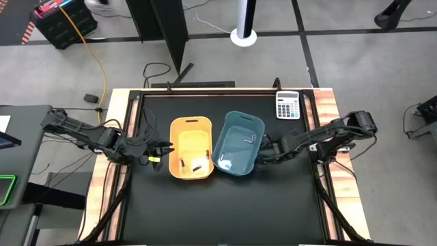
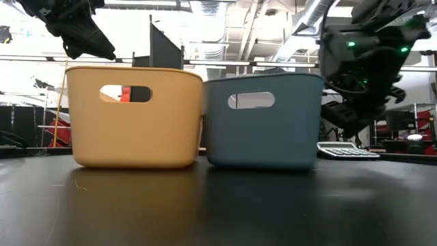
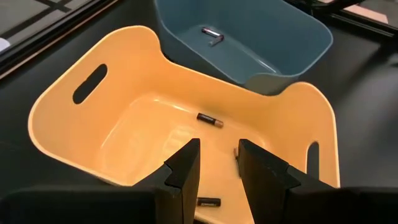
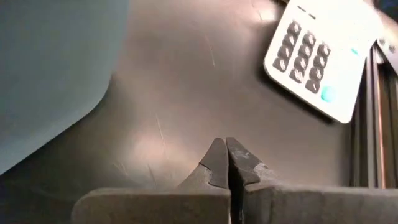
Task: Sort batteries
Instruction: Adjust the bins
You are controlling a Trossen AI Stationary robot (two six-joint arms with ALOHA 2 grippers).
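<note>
1. The black tabletop (image 1: 225, 212) carries two bins side by side, touching or very nearly so: a yellow bin (image 1: 190, 130) on the left arm's side and a blue bin (image 1: 239, 126) on the right arm's side. A calculator (image 1: 288, 106) lies well apart at the far right corner.
2. The left claw (image 3: 219, 158) hangs over the near rim of the yellow bin, its fingers released with a clear gap and nothing between them. To my eye this is the drop-off step, with a dark battery just let go into the yellow bin.
3. The right claw (image 4: 226, 158) sits low over bare tabletop just beside the blue bin, clenched tight on nothing; it looks to be waiting.
4. The dark batteries (image 3: 209, 120) lie on the yellow bin's floor, three that I can count from the left wrist view. Two batteries rest in the blue bin.
5. I see no loose battery on the tabletop, so the sort may be nearly or wholly done. Any next move calls for lifting the left claw clear of the rim without nudging the bin.
</note>
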